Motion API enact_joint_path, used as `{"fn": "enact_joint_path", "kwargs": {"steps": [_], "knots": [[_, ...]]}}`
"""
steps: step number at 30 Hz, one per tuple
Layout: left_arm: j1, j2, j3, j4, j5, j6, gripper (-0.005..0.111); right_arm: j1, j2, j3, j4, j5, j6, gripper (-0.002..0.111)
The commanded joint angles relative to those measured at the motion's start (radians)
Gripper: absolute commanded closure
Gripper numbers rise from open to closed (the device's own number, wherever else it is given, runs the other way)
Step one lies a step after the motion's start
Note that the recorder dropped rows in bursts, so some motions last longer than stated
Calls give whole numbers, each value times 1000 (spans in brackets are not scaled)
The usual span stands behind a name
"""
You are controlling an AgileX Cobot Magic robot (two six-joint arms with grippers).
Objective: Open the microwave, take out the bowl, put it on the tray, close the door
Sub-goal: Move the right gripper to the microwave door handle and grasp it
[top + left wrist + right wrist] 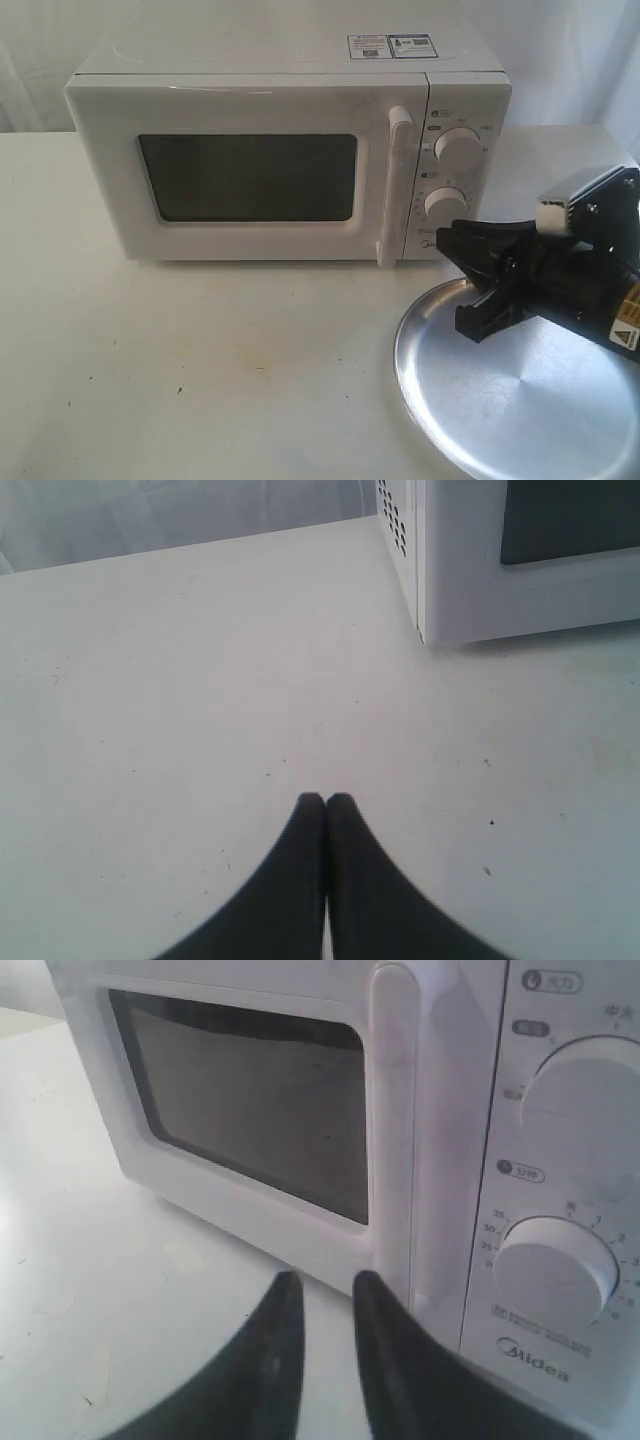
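The white microwave (270, 100) stands at the back of the table with its door (250, 235) shut and its bar handle (395, 185) upright. No bowl shows; the dark window hides the inside. The steel tray (520, 410) lies empty at the front right. My right gripper (462, 278) hovers over the tray's far rim, open with nothing between its fingers. In the right wrist view this gripper (325, 1285) points at the foot of the handle (392, 1110). My left gripper (325, 800) is shut and empty over bare table beside the microwave's side (480, 590); the exterior view does not show it.
Two round knobs (458, 150) (446, 205) sit on the panel right of the handle. The white tabletop (200, 380) spreads in front of the microwave. A pale curtain hangs behind.
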Motion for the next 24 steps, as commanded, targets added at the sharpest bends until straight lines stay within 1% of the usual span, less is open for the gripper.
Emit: {"fn": "enact_joint_path", "kwargs": {"steps": [1, 2, 4, 8, 11, 15, 20, 24], "knots": [[-1, -2, 3, -4, 0, -6, 107, -1, 4, -20, 11, -13, -35, 58], [-1, -2, 3, -4, 0, -6, 107, -1, 17, -39, 65, -4, -8, 55], [-1, -2, 3, -4, 0, -6, 107, -1, 73, -79, 83, 3, -45, 58], [-1, -2, 3, -4, 0, -6, 107, -1, 232, -173, -49, -63, -49, 59], [-1, -2, 3, -4, 0, -6, 107, -1, 312, -217, -122, -120, -155, 59], [-1, -2, 3, -4, 0, -6, 107, -1, 369, -268, -106, -56, -191, 59], [-1, -2, 3, -4, 0, -6, 107, -1, 410, -303, -77, -68, -221, 59], [-1, -2, 3, -4, 0, -6, 107, -1, 450, -377, -90, -68, -218, 61]]}}
